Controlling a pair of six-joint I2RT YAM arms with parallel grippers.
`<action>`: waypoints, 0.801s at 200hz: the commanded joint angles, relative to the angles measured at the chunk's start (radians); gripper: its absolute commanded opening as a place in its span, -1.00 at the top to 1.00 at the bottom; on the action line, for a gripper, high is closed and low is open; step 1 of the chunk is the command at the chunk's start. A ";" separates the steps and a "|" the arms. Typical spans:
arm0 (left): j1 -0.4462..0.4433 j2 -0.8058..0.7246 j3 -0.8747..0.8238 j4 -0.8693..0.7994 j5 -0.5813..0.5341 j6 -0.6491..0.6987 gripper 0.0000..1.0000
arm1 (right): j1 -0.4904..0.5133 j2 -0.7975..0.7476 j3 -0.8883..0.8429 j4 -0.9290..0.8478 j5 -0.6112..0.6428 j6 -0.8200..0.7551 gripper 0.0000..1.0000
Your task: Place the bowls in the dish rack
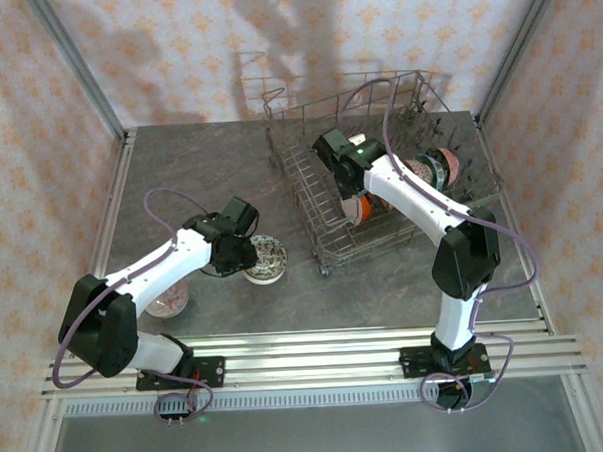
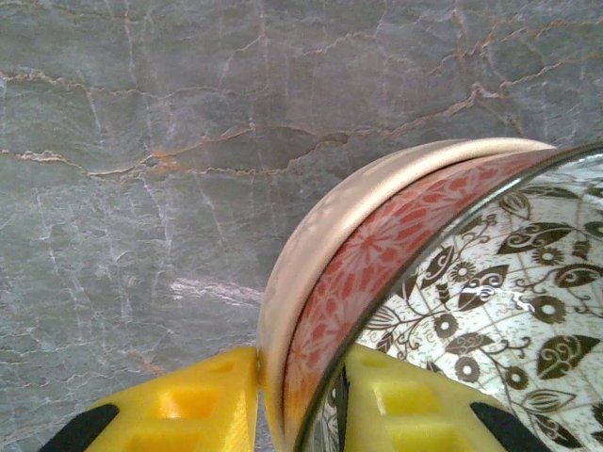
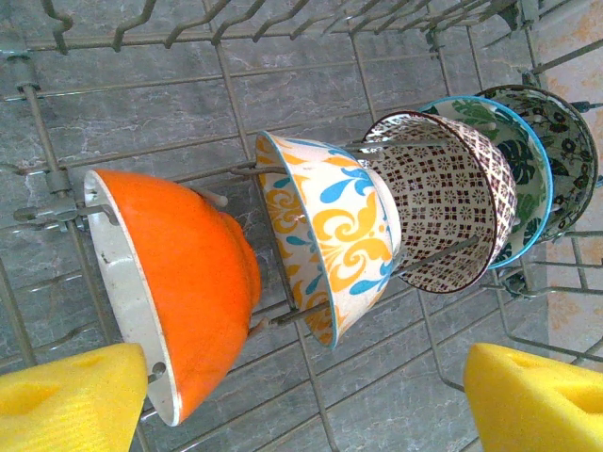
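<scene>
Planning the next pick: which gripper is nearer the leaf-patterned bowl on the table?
Left. The left gripper straddles the rim of that bowl; the right gripper is open at the dish rack, far from it.

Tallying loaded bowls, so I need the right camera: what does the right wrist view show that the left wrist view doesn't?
Right wrist: the dish rack holding five bowls on edge, orange bowl nearest, and the open right gripper. Left wrist: the left gripper straddling the rim of a leaf-patterned bowl. Both: grey marbled table, yellow fingers.
</scene>
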 commanded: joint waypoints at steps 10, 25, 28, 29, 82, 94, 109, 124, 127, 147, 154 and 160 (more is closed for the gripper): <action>0.013 -0.014 -0.009 -0.040 -0.038 0.005 0.45 | 0.001 -0.034 0.006 -0.001 -0.004 0.000 -0.73; 0.013 -0.015 -0.007 -0.053 -0.045 0.012 0.44 | 0.002 -0.037 0.001 0.001 -0.007 0.003 -0.73; 0.013 -0.017 -0.006 -0.055 -0.045 0.013 0.44 | 0.002 -0.037 0.000 0.001 -0.008 0.003 -0.73; 0.013 -0.017 -0.005 -0.056 -0.045 0.013 0.44 | 0.002 -0.038 0.000 0.001 -0.008 0.003 -0.73; 0.013 -0.023 0.014 -0.088 -0.071 0.034 0.36 | 0.001 -0.043 -0.005 -0.001 -0.018 0.009 -0.74; 0.013 -0.022 0.017 -0.081 -0.067 0.036 0.37 | 0.002 -0.045 -0.005 -0.003 -0.018 0.010 -0.74; 0.013 -0.022 0.025 -0.075 -0.061 0.040 0.40 | 0.002 -0.046 -0.005 -0.004 -0.018 0.012 -0.74; 0.013 -0.022 0.036 -0.078 -0.060 0.046 0.45 | 0.002 -0.048 -0.003 -0.004 -0.018 0.012 -0.74; 0.013 -0.022 0.038 -0.079 -0.060 0.048 0.45 | 0.001 -0.047 -0.004 -0.004 -0.018 0.012 -0.74; 0.013 -0.017 0.045 -0.081 -0.060 0.054 0.51 | 0.001 -0.044 -0.002 -0.004 -0.018 0.013 -0.75; 0.013 -0.014 0.045 -0.082 -0.059 0.056 0.52 | 0.003 -0.043 -0.001 -0.004 -0.018 0.013 -0.74; 0.013 -0.013 0.046 -0.081 -0.057 0.056 0.55 | 0.002 -0.043 0.000 -0.004 -0.018 0.014 -0.75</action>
